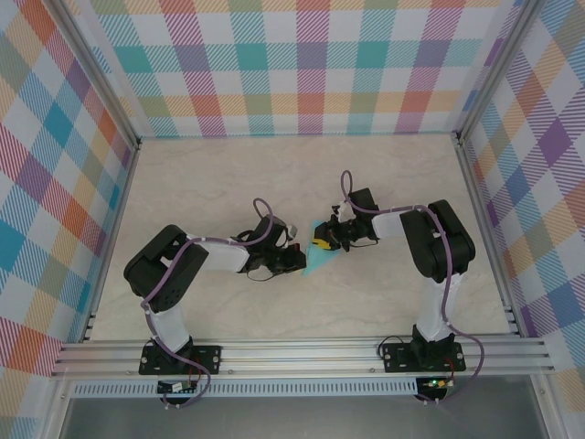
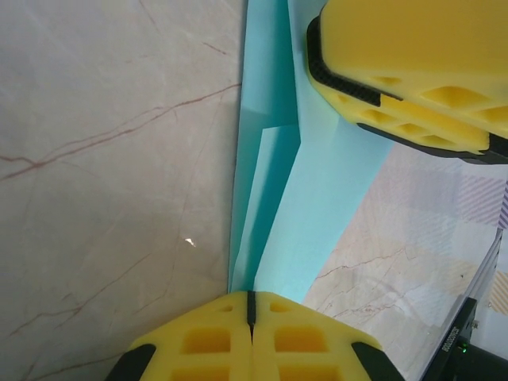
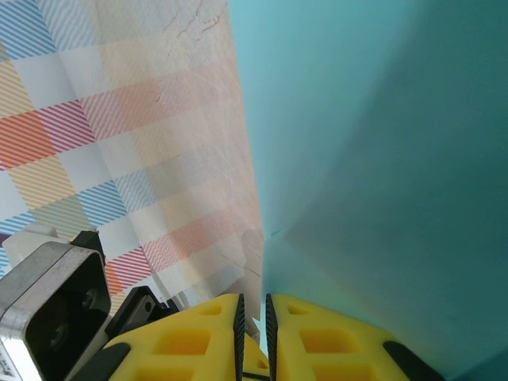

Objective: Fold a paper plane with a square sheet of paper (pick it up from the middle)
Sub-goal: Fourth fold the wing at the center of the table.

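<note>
The light turquoise paper point(image 1: 314, 262) is folded into a narrow layered shape with a long crease and lies between my two grippers on the table's middle. My left gripper point(image 1: 299, 259) is shut on its near end. In the left wrist view the paper point(image 2: 317, 206) runs out from between the closed yellow pads of the left gripper point(image 2: 251, 305). My right gripper point(image 1: 324, 241) is at the other end, and its yellow fingers point(image 2: 397, 48) sit over the paper. In the right wrist view the right gripper point(image 3: 252, 317) has its jaws almost together on the edge of the paper point(image 3: 381, 159).
The beige marble tabletop point(image 1: 228, 183) lies under both arms. Plaid walls point(image 1: 302, 64) close the back and sides, with aluminium rails point(image 1: 302, 352) along the near edge. Both forearms reach inward and nearly touch at the centre.
</note>
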Tool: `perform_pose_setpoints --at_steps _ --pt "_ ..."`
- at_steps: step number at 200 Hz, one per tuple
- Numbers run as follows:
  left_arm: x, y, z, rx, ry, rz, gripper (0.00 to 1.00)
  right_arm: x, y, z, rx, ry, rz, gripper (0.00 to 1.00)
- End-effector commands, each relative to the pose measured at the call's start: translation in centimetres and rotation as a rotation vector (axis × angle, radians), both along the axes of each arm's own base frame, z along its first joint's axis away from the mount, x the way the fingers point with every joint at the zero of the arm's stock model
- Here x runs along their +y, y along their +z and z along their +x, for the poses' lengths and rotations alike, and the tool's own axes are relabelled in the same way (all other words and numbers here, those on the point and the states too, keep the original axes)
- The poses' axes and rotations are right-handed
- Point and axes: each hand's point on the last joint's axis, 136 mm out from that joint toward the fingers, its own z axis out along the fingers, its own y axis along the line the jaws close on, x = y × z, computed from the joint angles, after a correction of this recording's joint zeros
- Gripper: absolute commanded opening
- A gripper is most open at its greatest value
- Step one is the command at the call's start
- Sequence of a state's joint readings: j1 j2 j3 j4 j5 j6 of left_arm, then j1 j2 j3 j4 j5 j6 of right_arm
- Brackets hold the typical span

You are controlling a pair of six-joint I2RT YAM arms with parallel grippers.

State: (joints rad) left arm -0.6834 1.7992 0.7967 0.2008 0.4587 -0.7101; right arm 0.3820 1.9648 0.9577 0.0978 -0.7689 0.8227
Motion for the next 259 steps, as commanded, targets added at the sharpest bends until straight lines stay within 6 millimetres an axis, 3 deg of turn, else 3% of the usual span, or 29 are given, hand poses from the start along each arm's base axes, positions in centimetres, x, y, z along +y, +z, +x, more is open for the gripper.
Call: perform_pose_setpoints --at_steps 1,50,75,143,259 --pt "1.9 -2.2 -1.1 0.049 0.019 0.112 0.00 0.5 0.9 0.4 -0.042 0.018 0.016 0.18" --pt "1.9 -2.4 -0.8 0.071 0.089 0.075 0.00 0.0 3.9 1.0 -0.118 0.008 0.005 0.22" --pt "2.1 -2.5 -0.8 0.082 0.107 0.071 0.00 -0.8 4.3 0.8 -0.135 -0.005 -0.020 0.23" --pt "2.5 -2.5 -0.5 0.102 0.151 0.040 0.00 0.6 3.0 -0.2 -0.080 0.046 0.043 0.21" --pt "2.5 -2.2 -0.7 0.094 0.140 0.027 0.00 0.8 -0.1 0.6 -0.027 0.050 -0.011 0.18"
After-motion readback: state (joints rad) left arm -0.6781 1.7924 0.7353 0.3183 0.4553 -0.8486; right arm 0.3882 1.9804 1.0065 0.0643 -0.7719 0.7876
